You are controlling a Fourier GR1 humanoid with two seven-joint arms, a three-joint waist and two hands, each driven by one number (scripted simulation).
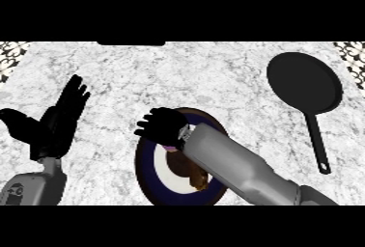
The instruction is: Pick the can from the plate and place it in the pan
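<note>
The right hand sits mid-view over the plate, fingers curled, a pinkish bit, probably the can, just under them; whether they grip it I cannot tell. Next: lift toward the pan, upper right. Left hand rests open at left

Much of the plate is covered by the right forearm, and its lower rim is close to the view's edge. The can is hidden, apart from what may be a pinkish sliver under the right robot hand. Both forearms are cut off below.
</note>
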